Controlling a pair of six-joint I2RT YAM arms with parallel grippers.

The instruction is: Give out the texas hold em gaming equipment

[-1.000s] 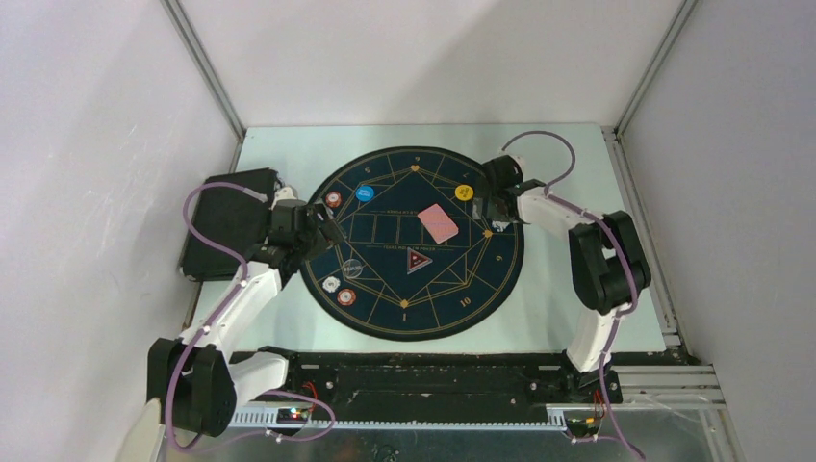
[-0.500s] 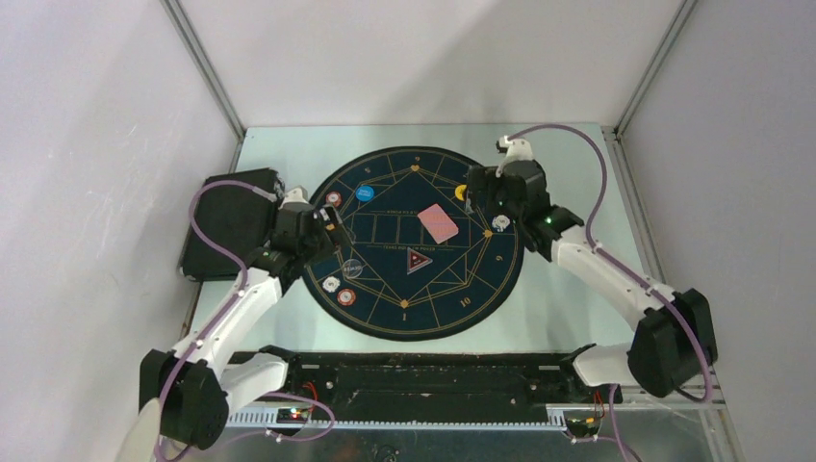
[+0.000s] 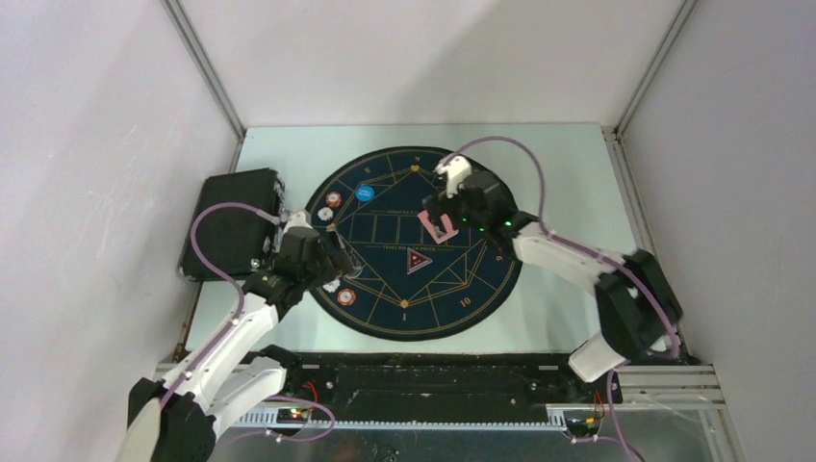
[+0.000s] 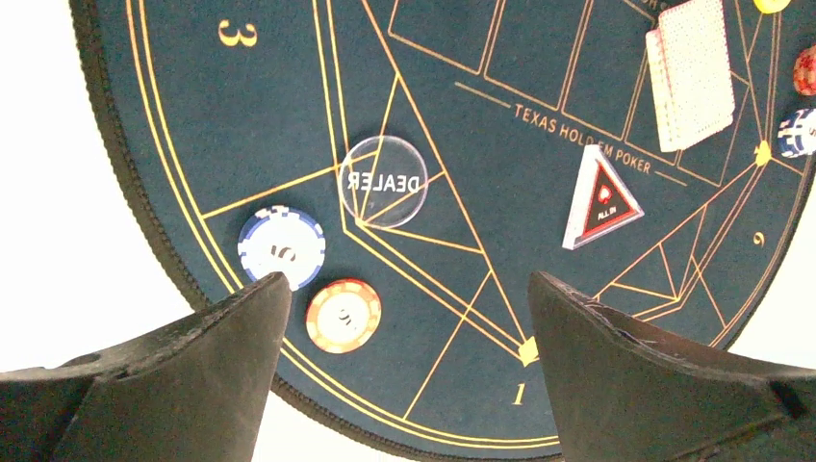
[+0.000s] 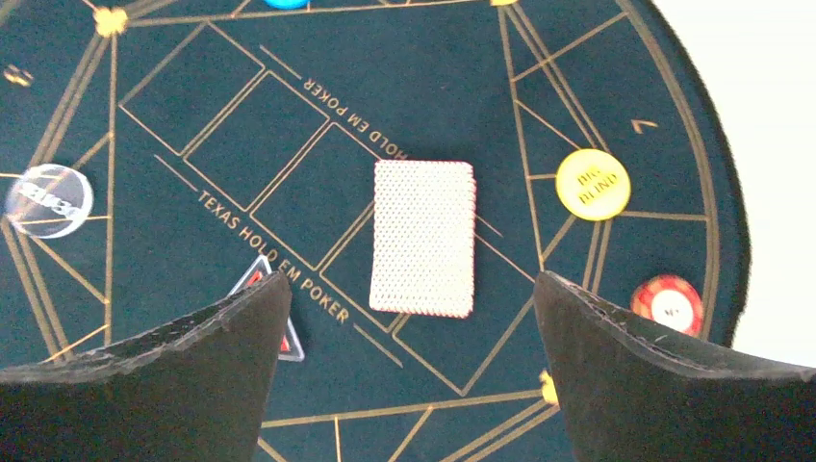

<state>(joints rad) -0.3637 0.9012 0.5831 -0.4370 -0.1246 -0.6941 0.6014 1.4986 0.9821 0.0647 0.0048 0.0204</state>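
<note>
The right fingers (image 5: 674, 385) hang spread wide over the pink-backed cards (image 5: 423, 238), stacked near the middle of the mat (image 5: 289, 58) with a yellow chip (image 5: 593, 184) just beside them. The left fingers (image 4: 144, 385), also spread and holding nothing, hover by the mat's left edge. Below them a blue chip (image 4: 281, 247) and an orange chip (image 4: 344, 315) lie just beside each other, close to the clear dealer button (image 4: 382, 181), and the red token (image 4: 601, 197) lies between there and the cards.

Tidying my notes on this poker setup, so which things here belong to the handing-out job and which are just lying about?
Part of the job: card deck, yellow chip, red chip, blue-white chip, orange chip, clear dealer button, red triangular token, round mat.
Lying about: black case.
</note>
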